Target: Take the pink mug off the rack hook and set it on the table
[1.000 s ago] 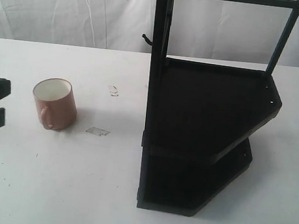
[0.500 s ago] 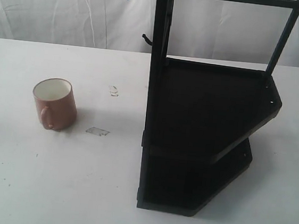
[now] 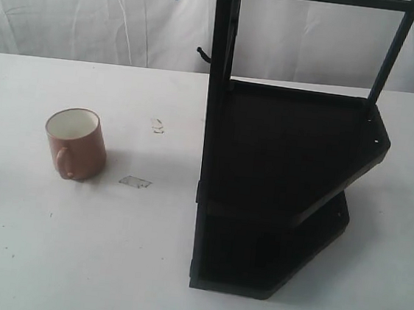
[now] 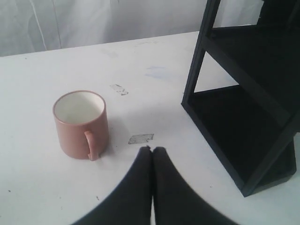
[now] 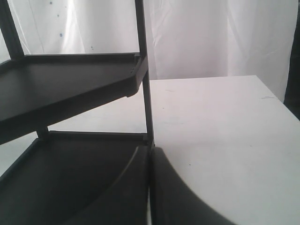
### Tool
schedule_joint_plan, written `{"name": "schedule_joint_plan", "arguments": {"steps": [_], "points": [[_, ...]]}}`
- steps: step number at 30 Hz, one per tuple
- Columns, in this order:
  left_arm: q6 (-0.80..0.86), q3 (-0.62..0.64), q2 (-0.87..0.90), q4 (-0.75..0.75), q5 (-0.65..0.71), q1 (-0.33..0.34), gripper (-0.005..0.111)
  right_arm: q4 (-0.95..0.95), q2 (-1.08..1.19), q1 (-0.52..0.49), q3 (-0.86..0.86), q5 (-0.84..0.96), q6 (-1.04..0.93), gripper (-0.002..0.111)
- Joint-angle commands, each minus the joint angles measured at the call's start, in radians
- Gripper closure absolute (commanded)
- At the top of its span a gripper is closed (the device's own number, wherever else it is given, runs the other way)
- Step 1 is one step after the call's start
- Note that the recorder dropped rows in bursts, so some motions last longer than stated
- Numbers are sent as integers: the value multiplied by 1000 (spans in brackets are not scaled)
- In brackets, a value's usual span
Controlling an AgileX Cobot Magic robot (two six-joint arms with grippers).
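Observation:
The pink mug (image 3: 75, 143) stands upright on the white table (image 3: 108, 248), left of the black rack (image 3: 287, 171), handle toward the front. The rack hook (image 3: 203, 53) juts bare from the upright post. In the left wrist view the mug (image 4: 81, 124) sits a short way beyond my left gripper (image 4: 152, 150), which is shut and holds nothing. My right gripper (image 5: 150, 151) is shut too, close to the rack's lower shelf (image 5: 70, 173) and a thin post. Neither gripper shows in the exterior view.
A scrap of clear tape (image 3: 136, 182) lies on the table between mug and rack, with a small scuff (image 3: 157, 125) farther back. White curtain hangs behind the table. The rack's two dark shelves fill the right half.
The left gripper, seen at the exterior view's left edge a second ago, has withdrawn out of that view. The mug and rack have not moved.

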Motion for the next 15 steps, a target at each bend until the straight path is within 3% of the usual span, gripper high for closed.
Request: {"name": "schedule_joint_plan", "arguments": {"steps": [1, 6, 11, 15], "points": [[4, 6, -92, 126, 28, 2, 107, -4, -5, 0, 5, -8, -2, 108], [91, 35, -160, 132, 58, 5, 107, -4, -5, 0, 5, -8, -2, 108], [95, 196, -235, 119, -59, 54, 107, -4, -5, 0, 5, -8, -2, 108], [95, 304, -307, 117, -73, 83, 107, -4, -5, 0, 5, -8, -2, 108]]}}
